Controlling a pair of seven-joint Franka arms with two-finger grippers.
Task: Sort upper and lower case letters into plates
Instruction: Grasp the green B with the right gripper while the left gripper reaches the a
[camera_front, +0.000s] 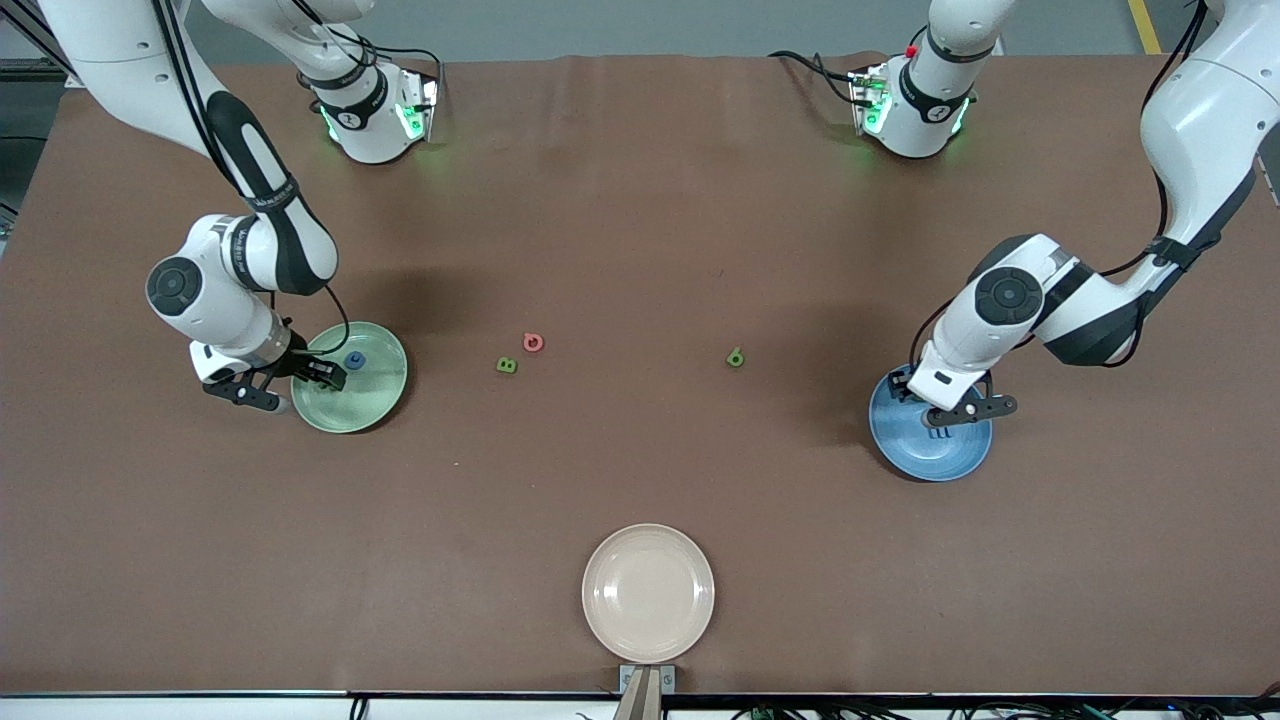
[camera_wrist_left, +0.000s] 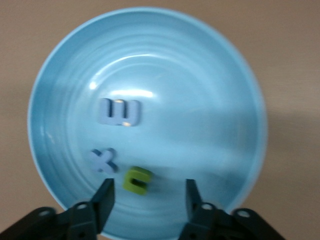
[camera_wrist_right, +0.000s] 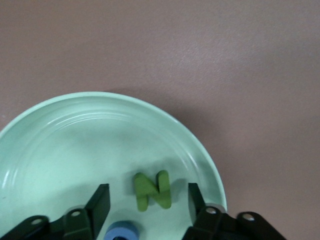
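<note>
Both arms' jaws stood apart and empty: the left gripper (camera_wrist_left: 147, 192) over the blue plate (camera_wrist_left: 240, 100), the right gripper (camera_wrist_right: 147, 200) over the pale green plate (camera_wrist_right: 60, 135). Each should lift straight up, clear of the dropped letters.

So my table (camera_front: 640, 200) has a plain brown top. The plate (camera_front: 372, 412) toward my right arm's end is pale green, and in it I see a green N (camera_wrist_right: 153, 190) and a blue letter (camera_wrist_right: 120, 231). The plate (camera_wrist_left: 150, 60) toward my left arm's end is light blue with faint rings, holding a pale blue E (camera_wrist_left: 120, 111), a pale blue x (camera_wrist_left: 102, 161) and a yellow-green c (camera_wrist_left: 137, 180). Loose mid-table: a red letter (camera_front: 533, 342), a green B (camera_front: 507, 365), a green b (camera_front: 735, 357). At the front edge there's a cream plate (camera_front: 648, 592).
</note>
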